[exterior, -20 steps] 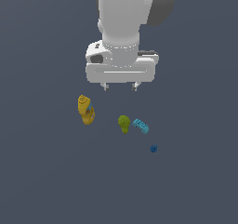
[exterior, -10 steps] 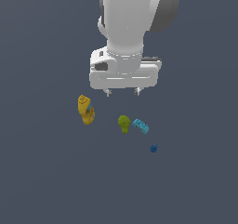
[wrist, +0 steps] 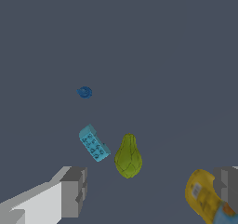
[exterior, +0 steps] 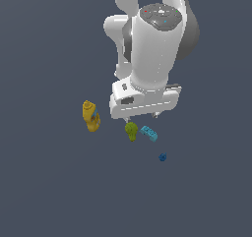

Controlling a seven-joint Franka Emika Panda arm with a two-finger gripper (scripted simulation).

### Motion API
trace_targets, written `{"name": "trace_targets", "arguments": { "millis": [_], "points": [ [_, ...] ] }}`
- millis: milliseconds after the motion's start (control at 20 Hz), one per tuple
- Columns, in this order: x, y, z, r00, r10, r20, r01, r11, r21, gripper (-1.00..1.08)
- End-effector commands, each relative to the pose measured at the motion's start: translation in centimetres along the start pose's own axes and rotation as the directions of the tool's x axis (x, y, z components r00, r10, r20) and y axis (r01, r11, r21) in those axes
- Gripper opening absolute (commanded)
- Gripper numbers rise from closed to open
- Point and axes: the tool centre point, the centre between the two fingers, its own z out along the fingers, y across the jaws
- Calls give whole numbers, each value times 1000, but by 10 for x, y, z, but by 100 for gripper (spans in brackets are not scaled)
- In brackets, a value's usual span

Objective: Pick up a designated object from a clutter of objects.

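I read no legible writing. Four pieces on tabletop (exterior: 44, 182): one yellow toy (exterior: 90, 116), one olive-green pear (exterior: 131, 131), one cyan brick (exterior: 148, 133), one dark blue bit (exterior: 162, 157), lower right of center. Claw (exterior: 142, 117) fingers apart, holding nothing.

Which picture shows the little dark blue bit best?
The wrist view: the blue bit lies alone on bare floor, a rounded shape, beyond the cyan brick. The exterior view shows it only as a tiny speck.
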Motion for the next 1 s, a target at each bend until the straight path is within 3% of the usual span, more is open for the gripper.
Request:
{"name": "trace_targets", "arguments": {
  "millis": [0, 450, 950],
  "points": [
    [15, -12, 20, 998, -55, 0, 55, 998, -2, 100],
    [57, -63, 97, 969, -248, -5, 248, 969, -1, 100],
    [76, -100, 152, 930, -366, -12, 366, 930, 7, 100]
  ]
}}
